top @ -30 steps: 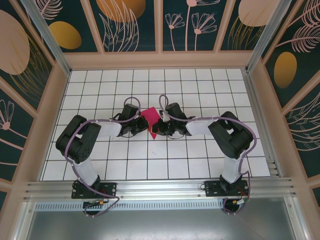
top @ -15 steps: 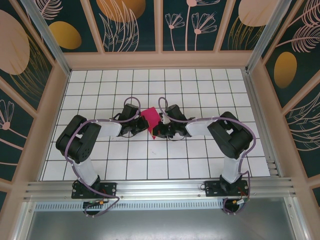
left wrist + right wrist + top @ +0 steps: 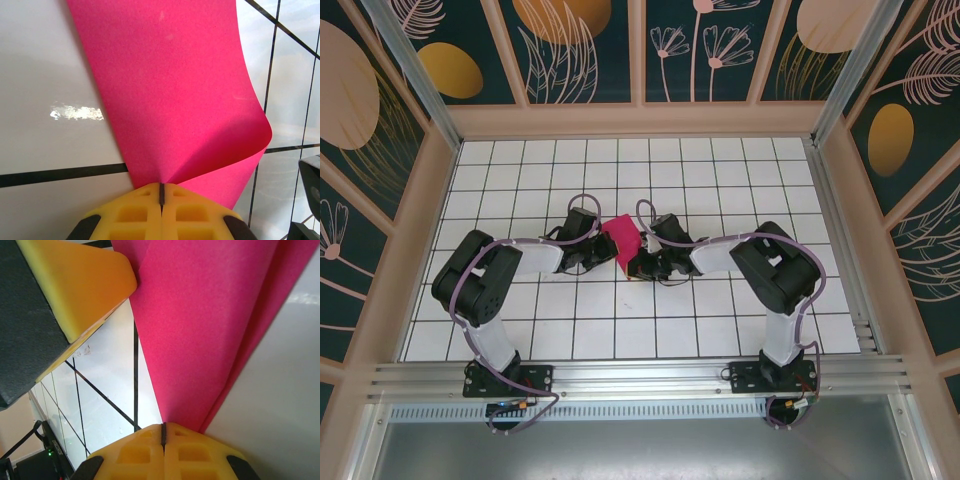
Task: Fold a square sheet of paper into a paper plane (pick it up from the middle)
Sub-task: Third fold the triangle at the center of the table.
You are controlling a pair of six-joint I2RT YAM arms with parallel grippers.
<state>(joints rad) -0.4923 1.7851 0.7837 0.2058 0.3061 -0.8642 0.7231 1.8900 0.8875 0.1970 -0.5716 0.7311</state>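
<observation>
Near edge, top view: metal rail (image 3: 640, 375) carries both arm bases. The left arm (image 3: 485, 290) and right arm (image 3: 780, 280) each elbow outward, then reach in toward the middle of the white grid-tiled bench (image 3: 520, 330).

Mid-bench: the left fingers (image 3: 608, 254) and right fingers (image 3: 638, 262) meet close together. The square sheet of paper (image 3: 622, 237) is between them, magenta-pink, on the bench centre line, reaching slightly past the fingers toward the far side. Cannot tell if any part of it rests on the tiles.

Left wrist view: the left fingers (image 3: 167, 200) have yellow pads pressed together with just a thin seam, clamped on the square sheet of paper (image 3: 170, 90), which comes out right at the seam. The sheet runs away from the pads to the top of frame. Its right side curls over into a rounded lobe with a second layer below. A dark part sits at the lower right corner; unclear what it is.

Right wrist view: the right fingers (image 3: 169, 437) also have their pads closed tight, pinching the square sheet of paper (image 3: 210, 315) at the tip. Two layers show along the right-hand edge. A second yellow pad (image 3: 75, 285) on a black body sits at the sheet's left edge; touching or just beside, cannot tell.

Far side: bare tiles, then dark patterned walls (image 3: 590, 50) with wood framing.
</observation>
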